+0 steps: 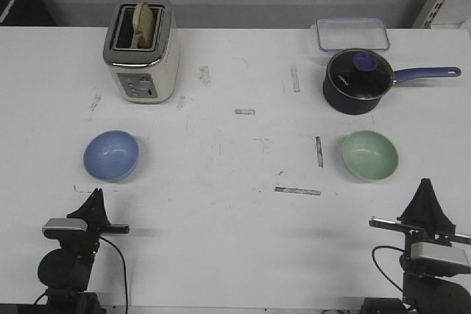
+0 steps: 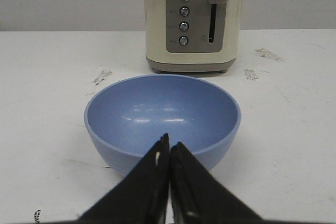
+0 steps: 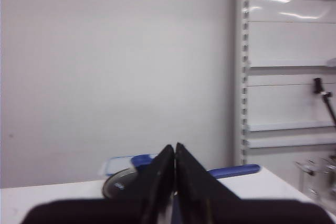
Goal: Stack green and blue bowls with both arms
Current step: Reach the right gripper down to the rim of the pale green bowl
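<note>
Two black robot arms are seen at the near edge of a white table (image 1: 235, 255), one at each side. The left gripper (image 1: 95, 195) is raised to a point with its fingers pressed together and nothing held; in the left wrist view the two black fingers (image 2: 157, 182) meet along a thin seam just in front of the blue bowl (image 1: 111, 156). The right gripper (image 1: 426, 184) is likewise clenched to a point and empty, and it is tilted upward toward the far wall in its wrist view.

The blue bowl is set upright on the left, just beyond the left gripper. It is round, smooth and periwinkle, with soft glints inside. The green bowl (image 1: 369, 154) is placed upright on the right, well apart from the blue one, pale mint and equally round.

Farther back, a cream and chrome toaster (image 1: 141, 49) holding bread is seen on the left, and a dark navy saucepan (image 1: 358, 80) with a long handle on the right. Behind the saucepan a clear rectangular container (image 1: 352, 34) is laid.
</note>
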